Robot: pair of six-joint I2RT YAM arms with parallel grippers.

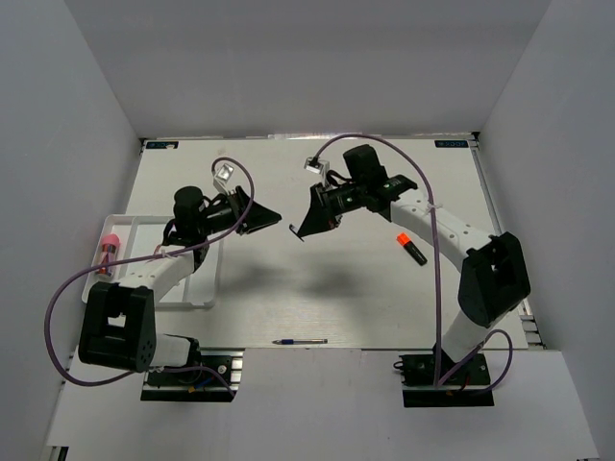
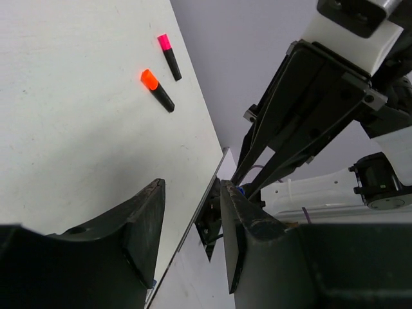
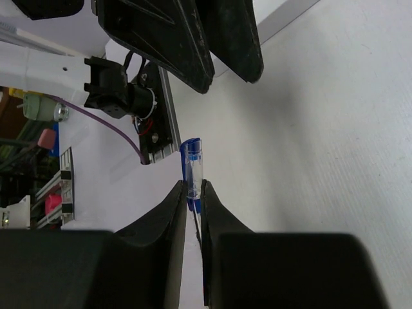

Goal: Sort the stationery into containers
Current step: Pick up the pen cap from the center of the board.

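Nearest you, a loose pen point(image 1: 300, 341) lies along the near edge of the table point(image 1: 317, 288), at 6 o'clock from both grippers and well apart from them. Farther in, at mid-table, your right gripper point(image 3: 193, 188) is pinched almost closed on a blue-capped pen point(image 3: 192, 158). The pen juts out past the fingertips toward the left gripper point(image 2: 191, 193).

The left gripper faces the right one tip to tip from its 9 o'clock, fingers moderately parted with nothing between them. The pen's end sits just beside one fingertip, and you cannot tell whether they touch.

At 9 o'clock under the left arm lies the white tray point(image 1: 202, 288), with a pink-capped tube point(image 1: 108, 252) in its left side. At 3 o'clock an orange-capped highlighter point(image 1: 410, 248) lies on the table.

Only the right wrist view shows the grip on the pen plainly. Only the left wrist view shows a pink-capped highlighter point(image 2: 169, 56), lying just beyond the orange-capped one.
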